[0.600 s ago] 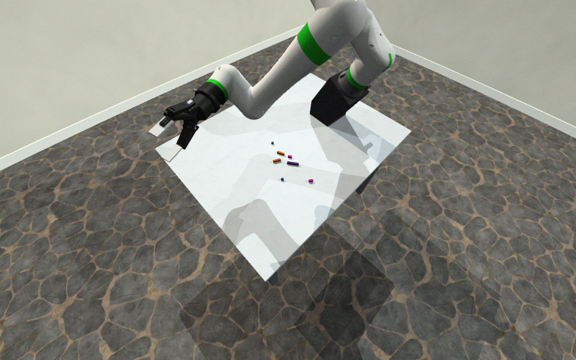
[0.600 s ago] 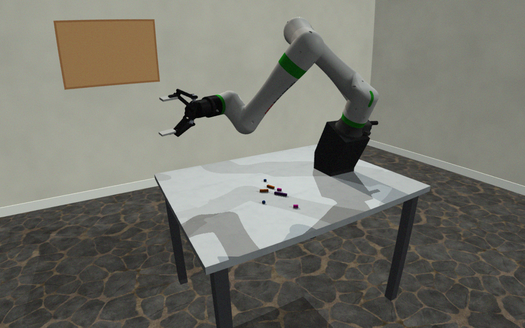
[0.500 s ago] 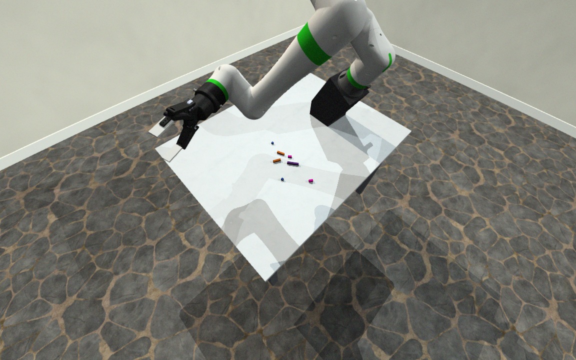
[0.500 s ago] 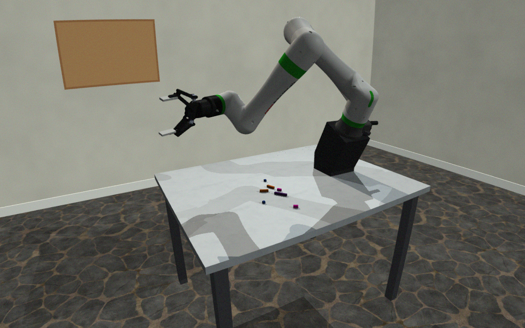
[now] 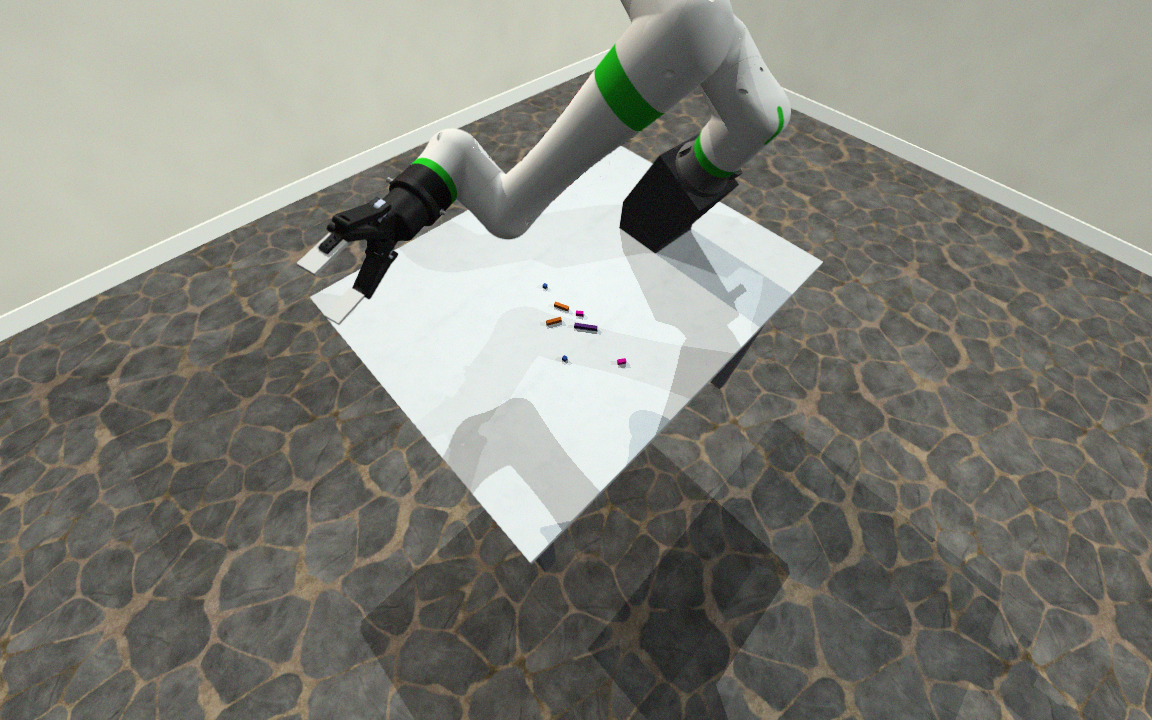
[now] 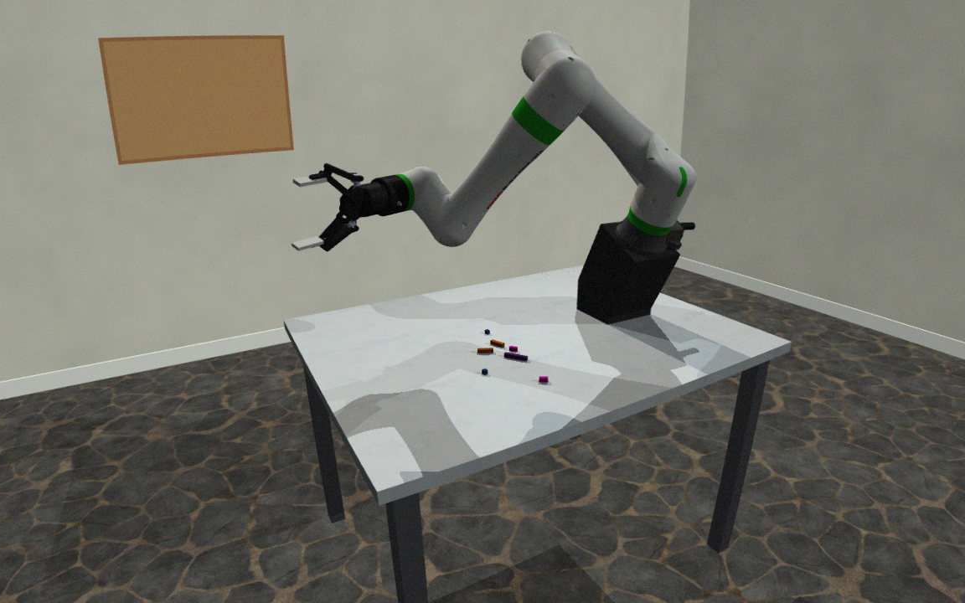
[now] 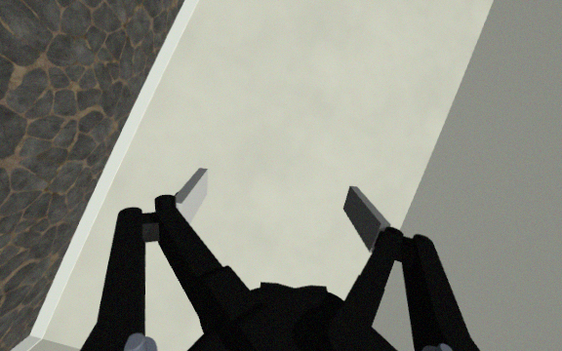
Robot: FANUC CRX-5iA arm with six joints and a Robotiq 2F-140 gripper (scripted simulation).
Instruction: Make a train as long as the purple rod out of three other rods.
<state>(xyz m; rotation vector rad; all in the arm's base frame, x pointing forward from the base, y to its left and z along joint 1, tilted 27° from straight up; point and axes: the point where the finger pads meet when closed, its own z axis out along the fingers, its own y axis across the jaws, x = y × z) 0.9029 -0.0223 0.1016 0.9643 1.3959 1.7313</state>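
The purple rod (image 5: 585,327) (image 6: 515,357) lies flat near the middle of the table. One magenta rod (image 5: 579,313) (image 6: 513,348) lies close behind it, the other magenta rod (image 5: 621,361) (image 6: 543,379) nearer the front edge. Two orange rods lie left of the purple rod: one orange rod (image 5: 560,306) (image 6: 497,343) farther back, the other orange rod (image 5: 553,321) (image 6: 484,351) nearer. One blue rod (image 5: 544,286) (image 6: 487,331) lies at the back, the other blue rod (image 5: 564,359) (image 6: 484,372) in front. My gripper (image 5: 322,289) (image 6: 295,213) (image 7: 279,189) is wide open and empty, high above the table's left end, pointing sideways.
The white table (image 5: 437,376) (image 6: 351,352) carries the black robot base (image 5: 665,201) (image 6: 621,273) at its far right. The arm (image 5: 553,152) (image 6: 493,161) reaches over the table from there. The wrist view shows only wall and floor beyond the fingers.
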